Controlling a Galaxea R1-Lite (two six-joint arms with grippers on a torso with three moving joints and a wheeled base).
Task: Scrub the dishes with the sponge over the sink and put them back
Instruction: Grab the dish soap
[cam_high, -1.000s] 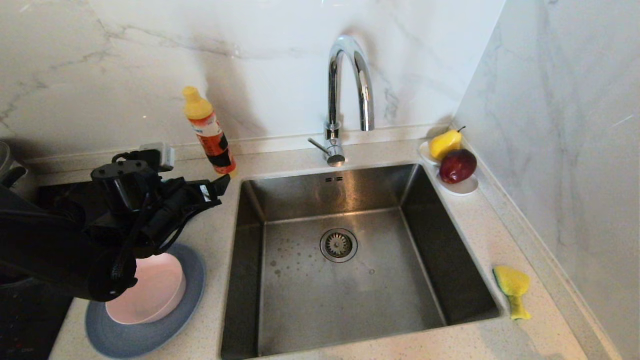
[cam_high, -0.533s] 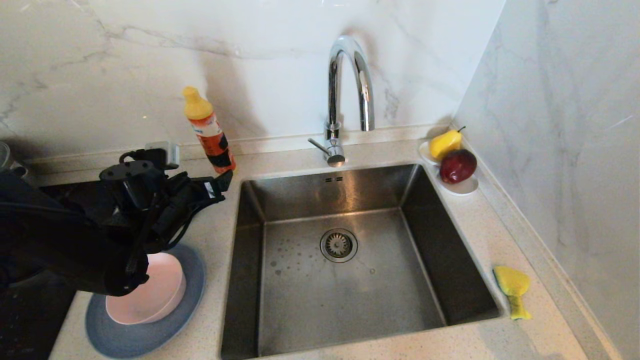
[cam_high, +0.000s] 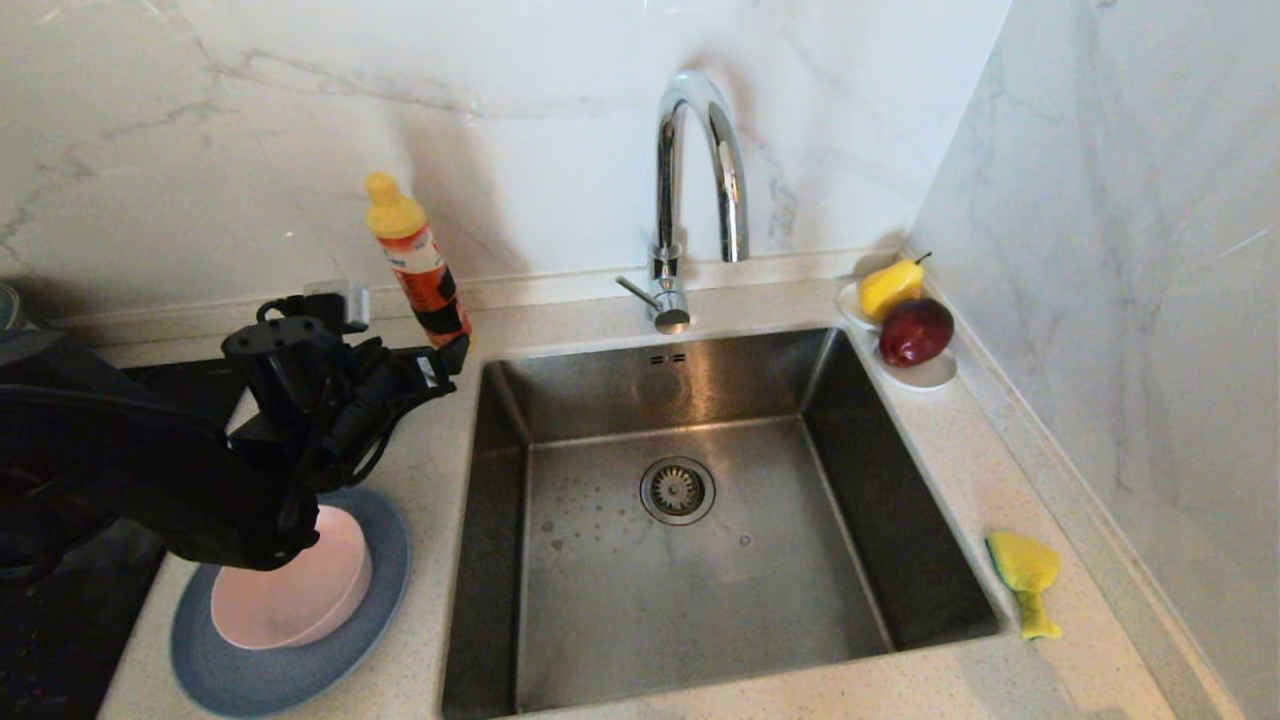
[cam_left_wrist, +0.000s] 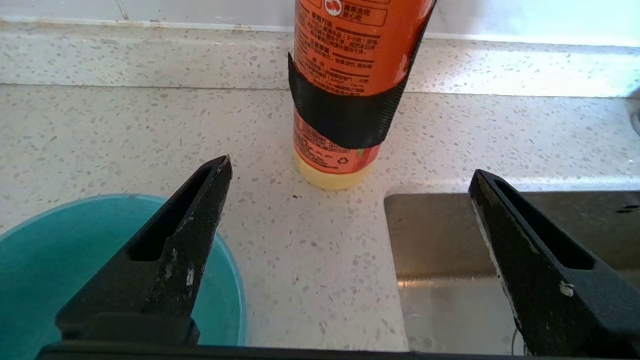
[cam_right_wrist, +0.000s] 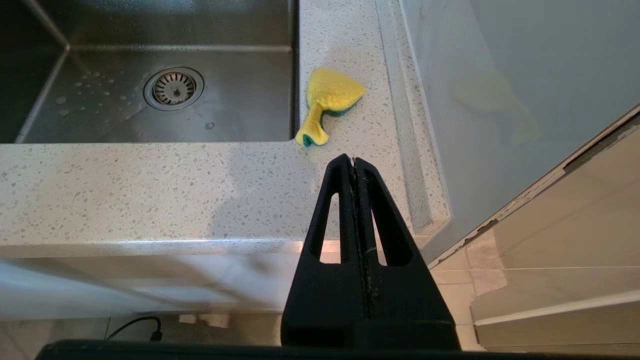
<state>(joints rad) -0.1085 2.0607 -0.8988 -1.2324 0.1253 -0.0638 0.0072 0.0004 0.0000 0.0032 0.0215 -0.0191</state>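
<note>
Head view: the left gripper (cam_high: 440, 362) hangs over the speckled countertop (cam_high: 430, 470) at the left rim of the steel sink (cam_high: 680, 560), holding nothing. The orange detergent bottle (cam_high: 420, 265) stands just beyond its tips. Behind the gripper, under the arm, the pale pink bowl (cam_high: 300, 590) sits on the slate-blue plate (cam_high: 290, 665). The yellow sponge (cam_high: 1025, 580) lies on the counter across the sink, well apart from this gripper. A pear (cam_high: 890, 287) and a red apple (cam_high: 915, 332) rest on a white saucer (cam_high: 930, 375) at the sink's far right corner, beside the chrome tap (cam_high: 695, 190).

Left wrist view: the left gripper (cam_left_wrist: 350, 175) has its jaws spread wide and empty. The detergent bottle (cam_left_wrist: 350, 90) stands ahead, between the fingers. The teal bowl (cam_left_wrist: 40, 275) lies beneath one finger, the sink (cam_left_wrist: 450, 280) corner beneath the other.

Right wrist view: the right gripper (cam_right_wrist: 354, 160) is parked above the counter edge, jaws pressed together, empty. The sponge (cam_right_wrist: 327, 102) lies ahead of its tips beside the sink (cam_right_wrist: 150, 90).
</note>
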